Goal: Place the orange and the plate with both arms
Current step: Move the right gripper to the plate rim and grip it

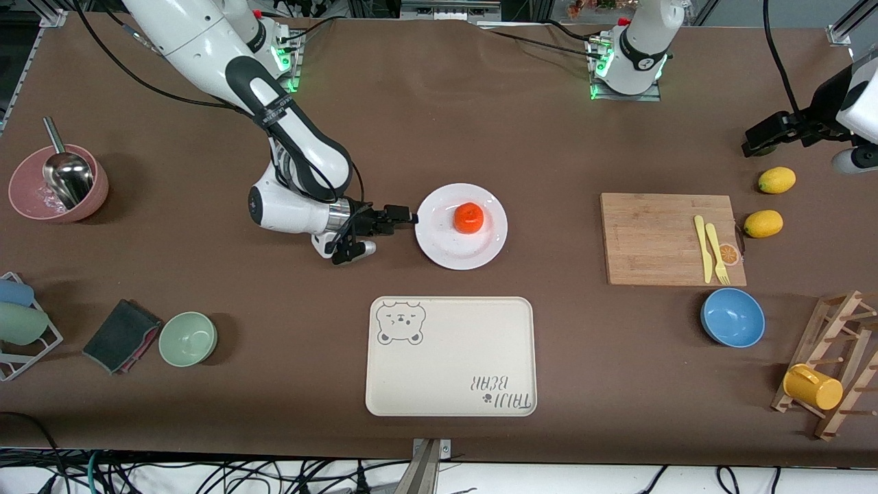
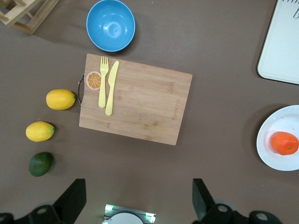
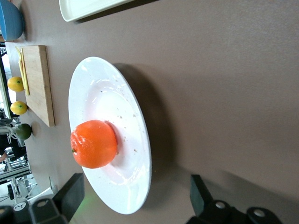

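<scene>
Nearest the front camera lay the cream bear tray (image 1: 451,355), empty, at six o'clock from the white plate (image 1: 439,250). On the plate sat the orange (image 1: 468,217), probably so both could travel together. At the plate's nine o'clock rim hovered the right claw (image 1: 405,218), low and slanted with its fingers spread and nothing held, seemingly lined up to pinch the rim. The left claw (image 1: 768,137) hung open and empty over the bench's left-arm end, waiting above the lemons (image 1: 776,180). From the left wrist, the cutting board (image 2: 135,103) and blue bowl (image 2: 110,24) lay on bare brown bench. From the right wrist, the plate's rim stood between the spread black fingers (image 3: 70,193).
</scene>
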Available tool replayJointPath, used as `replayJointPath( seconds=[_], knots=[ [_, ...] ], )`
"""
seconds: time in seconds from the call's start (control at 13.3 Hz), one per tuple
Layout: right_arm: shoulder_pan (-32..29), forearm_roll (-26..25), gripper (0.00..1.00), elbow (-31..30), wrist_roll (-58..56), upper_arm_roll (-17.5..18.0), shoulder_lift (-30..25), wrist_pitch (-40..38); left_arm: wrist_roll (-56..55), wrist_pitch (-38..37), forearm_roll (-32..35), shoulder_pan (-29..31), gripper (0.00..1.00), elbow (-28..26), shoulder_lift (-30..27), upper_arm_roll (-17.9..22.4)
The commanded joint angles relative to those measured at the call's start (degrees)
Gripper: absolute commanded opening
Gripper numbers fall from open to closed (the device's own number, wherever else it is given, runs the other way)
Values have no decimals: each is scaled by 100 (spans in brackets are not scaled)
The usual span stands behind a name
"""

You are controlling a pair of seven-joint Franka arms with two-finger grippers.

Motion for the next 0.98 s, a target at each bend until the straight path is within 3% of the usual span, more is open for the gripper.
replayJointPath(
  seconds=[0.0,0.6,0.9],
  knots=[
    [-47,179,100,99,-215,98,137,25,119,-129,54,52,100,141,22,-30],
    [58,750,95,362,-601,142,436,78,75,-121,54,52,100,141,22,-47],
    [155,768,93,547,-610,134,611,218,66,-121,54,43,100,141,31,-56]
  ],
)
